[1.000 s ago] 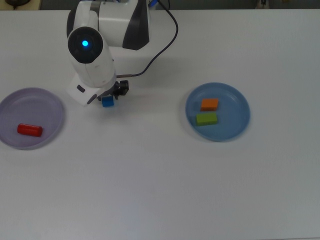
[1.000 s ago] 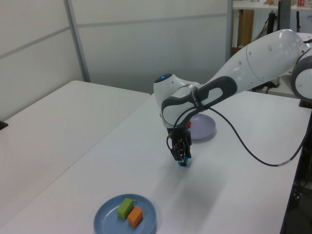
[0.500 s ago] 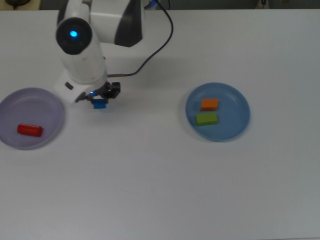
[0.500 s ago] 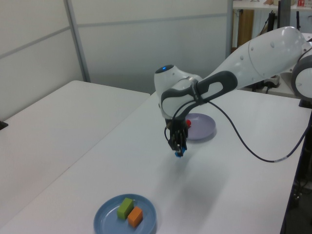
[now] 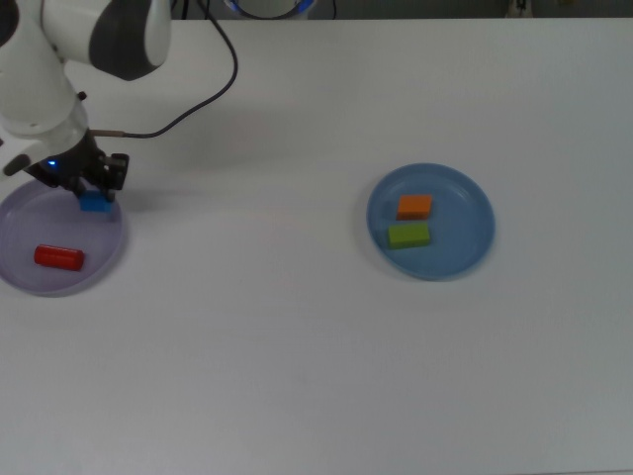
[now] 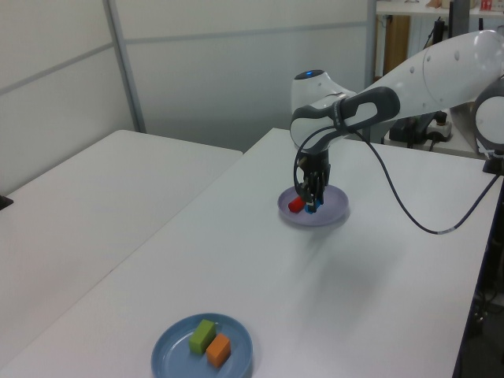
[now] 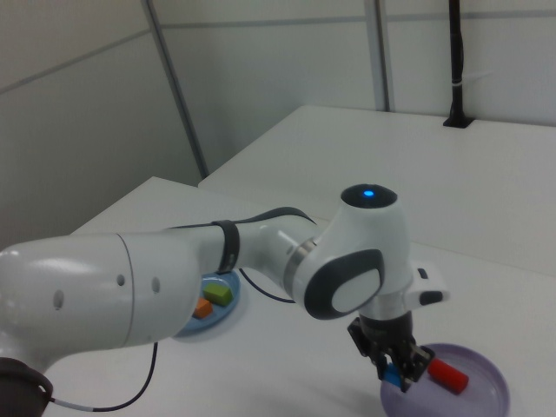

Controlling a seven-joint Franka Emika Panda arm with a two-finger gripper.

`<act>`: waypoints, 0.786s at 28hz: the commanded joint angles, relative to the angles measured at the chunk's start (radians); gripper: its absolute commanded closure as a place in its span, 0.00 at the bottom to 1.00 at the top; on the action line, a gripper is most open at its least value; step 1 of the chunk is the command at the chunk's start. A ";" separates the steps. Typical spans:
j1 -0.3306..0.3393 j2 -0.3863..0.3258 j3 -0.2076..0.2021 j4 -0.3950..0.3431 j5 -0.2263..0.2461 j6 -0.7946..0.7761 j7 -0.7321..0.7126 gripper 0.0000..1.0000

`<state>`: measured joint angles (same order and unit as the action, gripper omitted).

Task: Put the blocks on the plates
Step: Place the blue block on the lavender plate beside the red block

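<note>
Top view: blue cube [image 5: 96, 202] over lavender plate [image 5: 30, 282] rim

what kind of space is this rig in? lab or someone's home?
Likely a robotics lab: a bare white table with only test props, two plates and coloured blocks, plus plain partition walls and exposed cabling.

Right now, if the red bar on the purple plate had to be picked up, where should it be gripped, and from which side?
Judging by its pose, grip the red bar at its middle, across the narrow width, from straight above. It lies flat on the lavender plate, and the rim hinders side approaches.
</note>
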<state>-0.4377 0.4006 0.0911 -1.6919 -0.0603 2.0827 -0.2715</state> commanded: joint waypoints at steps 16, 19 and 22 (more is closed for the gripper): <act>-0.044 0.130 -0.002 0.106 0.025 0.082 -0.018 0.00; -0.042 0.127 0.001 0.106 0.025 0.082 -0.014 0.00; -0.027 0.092 0.010 0.100 0.028 0.066 0.005 0.00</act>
<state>-0.4818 0.5267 0.0923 -1.5940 -0.0561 2.1553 -0.2714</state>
